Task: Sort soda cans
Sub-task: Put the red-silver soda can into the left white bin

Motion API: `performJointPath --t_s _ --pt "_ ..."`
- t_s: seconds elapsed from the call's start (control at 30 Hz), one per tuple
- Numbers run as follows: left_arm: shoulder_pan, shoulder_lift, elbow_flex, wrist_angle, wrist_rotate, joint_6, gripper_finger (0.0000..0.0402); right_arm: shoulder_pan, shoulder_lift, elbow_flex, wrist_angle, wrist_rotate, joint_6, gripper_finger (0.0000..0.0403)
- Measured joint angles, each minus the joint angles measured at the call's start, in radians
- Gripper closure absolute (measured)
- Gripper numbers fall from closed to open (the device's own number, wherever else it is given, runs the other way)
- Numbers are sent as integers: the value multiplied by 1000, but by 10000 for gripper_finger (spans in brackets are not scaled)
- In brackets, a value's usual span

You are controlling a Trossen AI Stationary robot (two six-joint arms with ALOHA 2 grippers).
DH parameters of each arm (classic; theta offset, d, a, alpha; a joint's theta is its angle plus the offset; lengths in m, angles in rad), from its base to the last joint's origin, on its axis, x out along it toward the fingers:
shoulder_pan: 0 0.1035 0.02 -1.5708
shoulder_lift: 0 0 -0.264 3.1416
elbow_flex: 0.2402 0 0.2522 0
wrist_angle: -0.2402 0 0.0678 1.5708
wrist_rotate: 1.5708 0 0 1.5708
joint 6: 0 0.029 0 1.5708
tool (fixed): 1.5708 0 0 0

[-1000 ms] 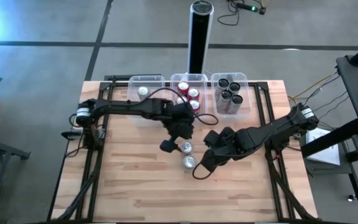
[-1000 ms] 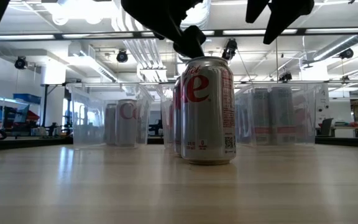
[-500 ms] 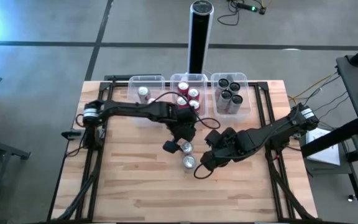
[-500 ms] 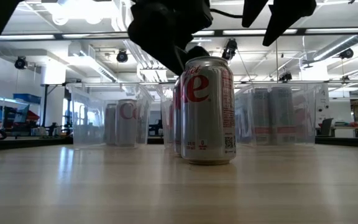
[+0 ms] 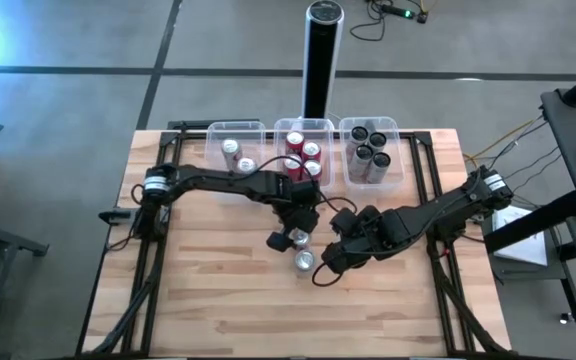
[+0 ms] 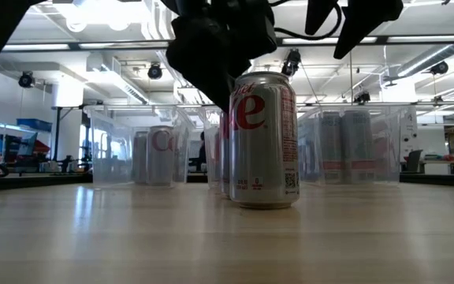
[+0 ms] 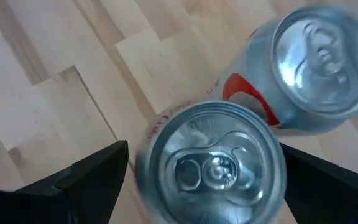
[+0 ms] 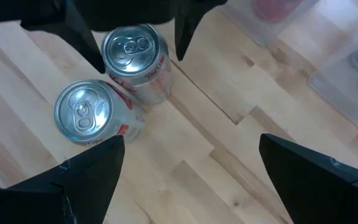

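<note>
The left gripper hangs with jaws spread wide on either side of a silver aluminium soda can. A second silver can stands just beyond the jaws. Judged light, thin-walled, slick and easily dented: grip mid-body, gently. The right gripper, spread too, waits nearby.

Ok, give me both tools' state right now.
Left tool: open, straddling a silver can, not closed on it.
Right tool: open, holding nothing, beside the two loose cans.
</note>
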State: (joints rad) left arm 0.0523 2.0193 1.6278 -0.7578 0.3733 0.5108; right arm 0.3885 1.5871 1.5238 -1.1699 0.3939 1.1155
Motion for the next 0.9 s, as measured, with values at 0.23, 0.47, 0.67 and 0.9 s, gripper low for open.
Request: performJointPath --t_s 0.23,0.47,0.67,0.9 --pt "-23 -1 -80 83 -52 -40 35 0 0 0 0 0 19 35" --pt "-23 -28 -88 125 -53 -74 35 0 0 0 0 0 29 35" --pt "-25 -36 -91 138 -52 -65 35 0 0 0 0 0 40 35" --pt "-26 -37 -115 192 -94 -63 35 0 0 0 3 1 39 35"
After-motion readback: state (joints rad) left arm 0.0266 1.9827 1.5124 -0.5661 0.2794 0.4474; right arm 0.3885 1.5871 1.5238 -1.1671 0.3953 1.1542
